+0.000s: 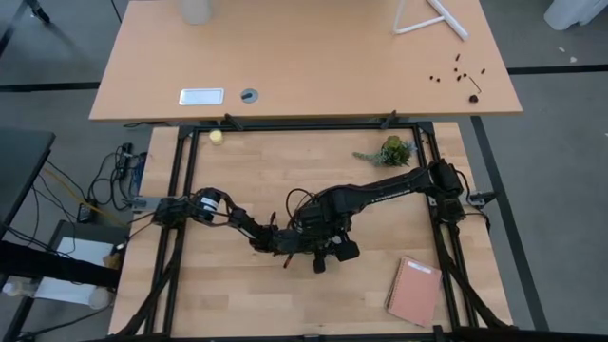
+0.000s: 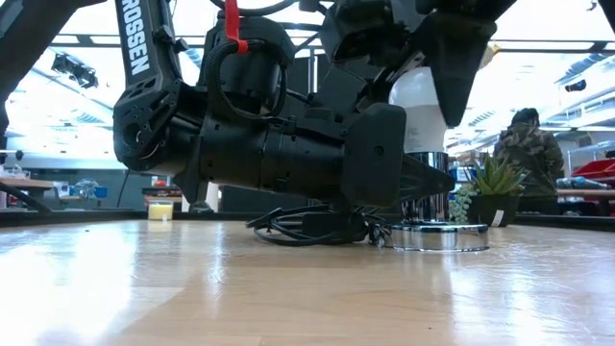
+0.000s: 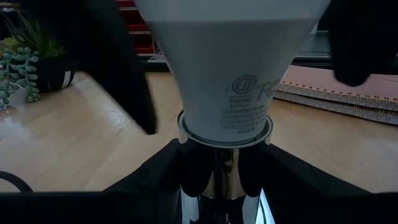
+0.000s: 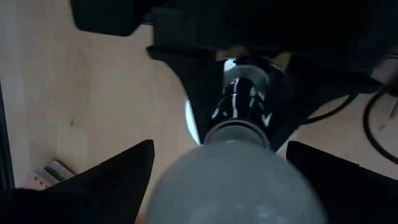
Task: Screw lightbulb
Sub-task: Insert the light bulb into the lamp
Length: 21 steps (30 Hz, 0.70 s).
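The white lightbulb [image 2: 415, 96] stands upright with its screw base in the round silver socket [image 2: 440, 237]. The socket's disc rests flat on the wooden table, mid-table and toward the near edge. My left gripper [image 3: 219, 180] reaches in level from the table's left and is shut on the socket's shiny neck, just under the bulb [image 3: 233, 56]. My right gripper [image 4: 221, 146] comes down from above with its two fingers on either side of the bulb's globe [image 4: 236, 186]. In the high view both grippers meet [image 1: 321, 249] and hide the bulb. My left gripper pinches the socket's silvery neck [image 3: 219, 190] between its two fingers [image 3: 186, 177], just below the bulb's collar. The fingers lie level, coming from the table's left. The socket stands upright with its disc on the table. My right gripper holds the bulb's frosted globe [image 4: 186, 186] between its two fingers [image 4: 124, 177], one on each side. The fingers point down from above. The bulb stands upright in the socket; the exact touching spots are hidden by the globe.
A black cord [image 2: 307, 229] lies coiled on the table behind the socket. A small potted succulent [image 1: 391, 152] stands at the far right, and a spiral notebook [image 1: 415, 290] lies at the near right. A small yellow object [image 1: 217, 137] sits at the far left. A person [image 2: 527, 144] is beyond the table.
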### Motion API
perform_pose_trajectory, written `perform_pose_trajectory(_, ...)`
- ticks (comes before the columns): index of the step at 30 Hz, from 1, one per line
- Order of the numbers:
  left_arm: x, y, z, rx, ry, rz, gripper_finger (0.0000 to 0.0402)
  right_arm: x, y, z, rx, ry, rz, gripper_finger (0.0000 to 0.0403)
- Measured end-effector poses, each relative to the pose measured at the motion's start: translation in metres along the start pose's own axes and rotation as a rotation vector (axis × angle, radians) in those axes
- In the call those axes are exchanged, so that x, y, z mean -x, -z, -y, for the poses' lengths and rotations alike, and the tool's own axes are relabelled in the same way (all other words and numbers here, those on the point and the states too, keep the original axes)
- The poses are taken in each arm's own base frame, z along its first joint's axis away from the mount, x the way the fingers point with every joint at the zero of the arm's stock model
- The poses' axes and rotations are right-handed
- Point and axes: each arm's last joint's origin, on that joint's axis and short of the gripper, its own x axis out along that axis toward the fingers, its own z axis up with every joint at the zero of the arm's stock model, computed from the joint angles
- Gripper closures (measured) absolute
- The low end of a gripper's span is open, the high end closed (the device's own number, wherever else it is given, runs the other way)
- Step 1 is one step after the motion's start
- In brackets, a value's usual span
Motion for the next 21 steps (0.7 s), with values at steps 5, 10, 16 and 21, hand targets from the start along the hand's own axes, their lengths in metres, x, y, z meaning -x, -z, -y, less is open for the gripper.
perform_pose_trajectory(5,0.0,0.0,0.0,0.0,0.0,0.0,0.0206,0.0003,-0.0034,0.0013,0.036,0.004,0.036,0.003)
perform_pose_trajectory(10,0.0,0.0001,0.0,0.0,0.0,-0.001,0.0206,-0.0006,-0.0045,-0.0007,0.075,0.034,0.038,0.003)
perform_pose_trajectory(16,0.0,0.0006,-0.0001,-0.003,-0.001,-0.006,0.0206,-0.0009,-0.0039,-0.0014,0.075,0.039,0.031,0.003)
perform_pose_trajectory(21,-0.0001,0.0009,-0.0001,-0.005,-0.003,-0.013,0.0206,-0.0023,-0.003,-0.007,0.065,0.05,0.014,0.003)
